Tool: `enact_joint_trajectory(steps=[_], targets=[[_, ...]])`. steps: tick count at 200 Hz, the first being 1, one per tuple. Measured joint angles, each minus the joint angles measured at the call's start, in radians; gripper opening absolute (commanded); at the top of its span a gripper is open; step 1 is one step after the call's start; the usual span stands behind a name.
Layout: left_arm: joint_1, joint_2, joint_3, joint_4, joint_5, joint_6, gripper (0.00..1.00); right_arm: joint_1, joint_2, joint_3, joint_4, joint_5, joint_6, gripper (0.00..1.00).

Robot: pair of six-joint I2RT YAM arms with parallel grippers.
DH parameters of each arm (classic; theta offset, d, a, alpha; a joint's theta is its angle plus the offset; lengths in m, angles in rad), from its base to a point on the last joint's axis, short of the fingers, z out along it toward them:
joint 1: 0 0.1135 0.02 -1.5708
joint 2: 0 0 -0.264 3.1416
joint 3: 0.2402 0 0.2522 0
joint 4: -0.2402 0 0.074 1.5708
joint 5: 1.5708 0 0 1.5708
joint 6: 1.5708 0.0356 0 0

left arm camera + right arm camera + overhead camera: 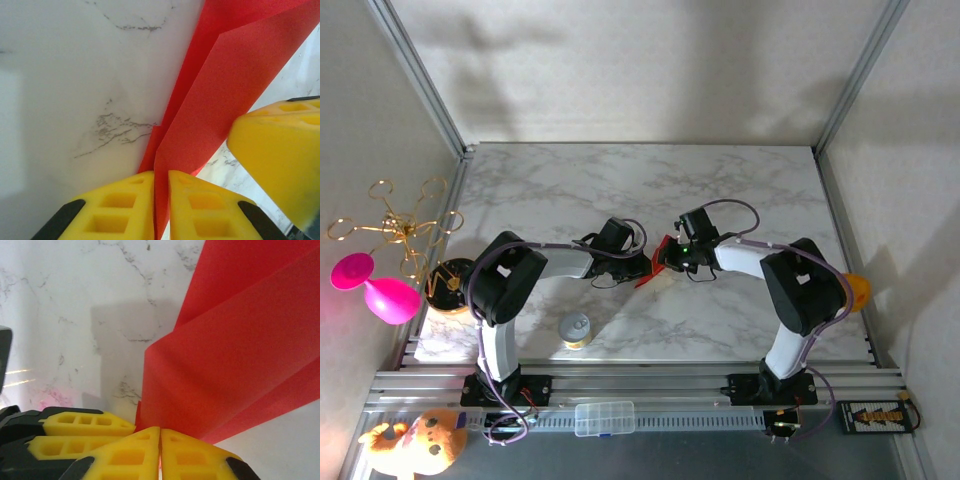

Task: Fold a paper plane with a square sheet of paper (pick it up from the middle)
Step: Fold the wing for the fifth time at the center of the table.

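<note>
Both sets of jaws clamped on the square sheet of paper [653, 265], part-folded, at mid-counter [620, 190]. Left jaws pinch its 9 o'clock side, right jaws its 3 o'clock side. Long axis runs 7 to 1 o'clock overhead. Neither arm is nearer.

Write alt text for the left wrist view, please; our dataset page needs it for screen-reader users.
The left gripper is shut on the near edge of a creased red sheet of paper, which widens toward the upper right over a white marble table. The right gripper's blurred yellow finger sits at the right.
</note>
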Motion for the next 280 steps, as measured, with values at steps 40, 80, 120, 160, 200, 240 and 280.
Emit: enact_joint_trajectory(steps=[40, 80, 120, 160, 200, 240, 280], targets=[[0.000, 0.000, 0.000, 0.000, 0.000, 0.000, 0.15, 0.000, 0.029, 0.000, 0.000, 0.012, 0.000, 0.11], [0.000, 0.000, 0.000, 0.001, 0.000, 0.000, 0.15, 0.000, 0.030, -0.007, 0.000, 0.029, 0.012, 0.11], [-0.001, 0.000, 0.000, 0.004, 0.000, 0.000, 0.14, 0.000, 0.029, -0.008, 0.000, 0.043, 0.025, 0.12], [-0.001, 0.000, 0.000, 0.005, 0.000, 0.000, 0.14, 0.000, 0.023, -0.012, 0.001, 0.058, 0.041, 0.13], [-0.001, 0.000, 0.000, 0.004, 0.000, 0.000, 0.14, -0.008, -0.006, -0.020, 0.010, 0.049, 0.040, 0.13], [-0.001, 0.000, 0.000, 0.005, 0.000, 0.000, 0.14, -0.007, -0.006, -0.020, 0.031, 0.022, 0.040, 0.13], [-0.001, 0.000, 0.000, 0.005, 0.000, 0.000, 0.14, -0.007, 0.033, -0.017, 0.030, 0.026, 0.040, 0.13]])
